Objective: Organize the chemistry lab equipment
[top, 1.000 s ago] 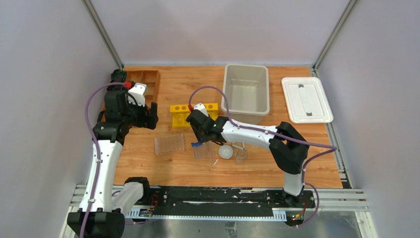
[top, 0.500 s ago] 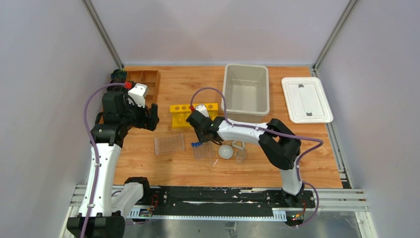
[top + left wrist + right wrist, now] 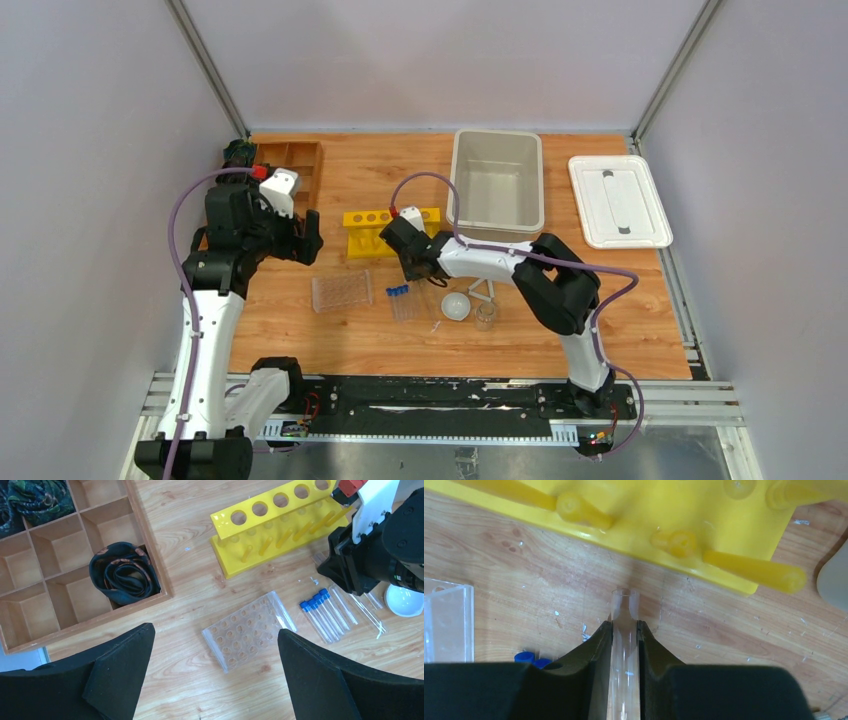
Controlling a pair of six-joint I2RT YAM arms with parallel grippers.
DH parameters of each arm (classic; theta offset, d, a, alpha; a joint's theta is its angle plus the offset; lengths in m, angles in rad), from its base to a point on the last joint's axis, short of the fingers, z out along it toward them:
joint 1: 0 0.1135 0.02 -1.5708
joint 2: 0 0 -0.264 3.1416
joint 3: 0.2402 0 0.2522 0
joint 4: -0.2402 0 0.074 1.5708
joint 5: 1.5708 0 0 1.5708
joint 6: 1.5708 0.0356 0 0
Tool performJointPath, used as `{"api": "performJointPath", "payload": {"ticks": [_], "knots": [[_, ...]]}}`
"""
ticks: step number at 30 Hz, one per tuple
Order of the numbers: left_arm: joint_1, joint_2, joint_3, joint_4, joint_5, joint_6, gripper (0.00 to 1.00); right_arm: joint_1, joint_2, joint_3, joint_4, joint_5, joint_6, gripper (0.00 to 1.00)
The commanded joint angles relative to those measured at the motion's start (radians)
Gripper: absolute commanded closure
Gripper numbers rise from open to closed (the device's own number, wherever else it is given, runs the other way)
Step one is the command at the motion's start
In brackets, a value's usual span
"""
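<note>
My right gripper [image 3: 624,626] is shut on a thin clear tube [image 3: 624,605]; the tube's open end pokes out past the fingertips, low over the wood, just in front of the yellow rack [image 3: 664,515]. Blue caps [image 3: 526,657] of other tubes show to its left. From above, the right gripper [image 3: 415,270] sits beside several blue-capped tubes [image 3: 400,300], a white bowl [image 3: 456,306], a white triangle [image 3: 482,293] and a small beaker [image 3: 486,316]. The clear plastic rack [image 3: 247,630] lies flat below my open left gripper [image 3: 215,675], which hangs high and empty.
A yellow tube rack [image 3: 390,228] stands behind the tubes. A beige bin [image 3: 497,190] is at the back, with its white lid [image 3: 619,200] to the right. A brown wooden tray [image 3: 150,545] at the back left holds dark rolled cloth [image 3: 124,577].
The right gripper's jaws have closed onto the clear tube, and the arm has shifted slightly toward the yellow rack. The left arm has hardly moved.
</note>
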Motion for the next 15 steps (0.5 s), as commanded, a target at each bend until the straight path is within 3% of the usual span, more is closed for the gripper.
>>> {"api": "performJointPath", "payload": {"ticks": [1, 10, 15], "knots": [[0.006, -0.027, 0.014, -0.002, 0.044, 0.014, 0.0, -0.017, 0.024, 0.001, 0.011, -0.022, 0.027, 0.81], [0.006, -0.052, 0.011, -0.019, 0.085, 0.005, 0.0, -0.017, -0.125, 0.021, 0.033, -0.073, 0.073, 1.0], [0.007, -0.074, 0.024, -0.039, 0.13, 0.004, 0.0, -0.014, -0.267, 0.018, 0.121, -0.086, 0.114, 1.0]]}}
